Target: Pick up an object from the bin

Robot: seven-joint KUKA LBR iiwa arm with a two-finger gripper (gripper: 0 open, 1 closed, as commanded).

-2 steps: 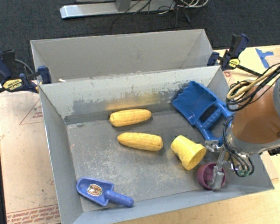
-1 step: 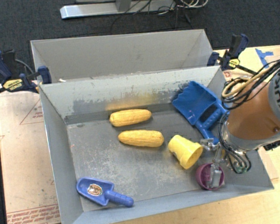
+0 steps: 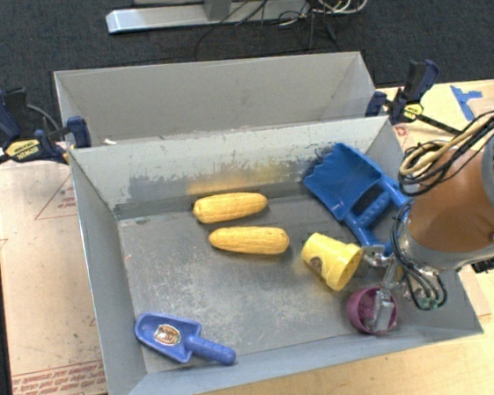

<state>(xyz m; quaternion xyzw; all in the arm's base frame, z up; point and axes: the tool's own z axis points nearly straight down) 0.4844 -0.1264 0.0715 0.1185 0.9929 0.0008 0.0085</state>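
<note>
My gripper (image 3: 386, 298) is low in the bin's front right corner, right at a small purple cup (image 3: 364, 311) that lies against the front wall. The gripper's metal tip overlaps the cup's right side and hides part of it. Just up and to the left lies a yellow cup-shaped piece (image 3: 330, 259) on its side. A blue plastic dustpan-like container (image 3: 349, 190) leans on the right wall behind the gripper.
Two yellow corn cobs (image 3: 230, 206) (image 3: 248, 241) lie side by side in the middle towards the back. A blue scoop (image 3: 180, 339) rests near the front left corner. The arm's orange cover and cables hang over the right rim.
</note>
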